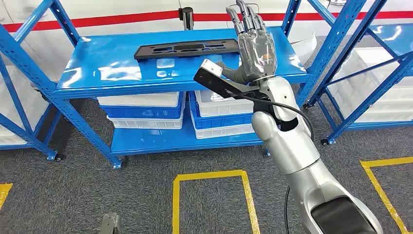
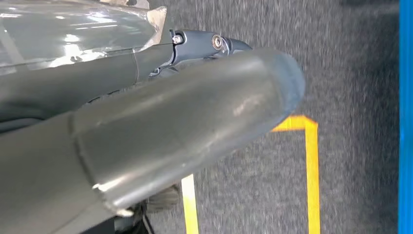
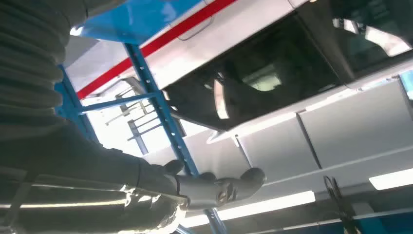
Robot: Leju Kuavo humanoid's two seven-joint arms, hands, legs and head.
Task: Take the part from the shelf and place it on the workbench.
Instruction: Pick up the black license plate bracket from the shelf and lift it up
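Status: early, pick not yet made. Part (image 1: 187, 49), a flat black panel with cut-outs, lies flat on the top deck of the blue shelf (image 1: 122, 73), toward the back edge of the deck, untouched.

Right hand (image 1: 253, 44) is raised over the right end of the shelf deck, just beside the part's right end, fingers spread and extended upward, holding nothing.

Left hand (image 2: 146, 136) hangs low, away from the shelf, above grey floor with yellow tape (image 2: 311, 170); its fingers' state cannot be told.

Remaining, judged: grasp, lift, carry, set down. The workbench is not seen.
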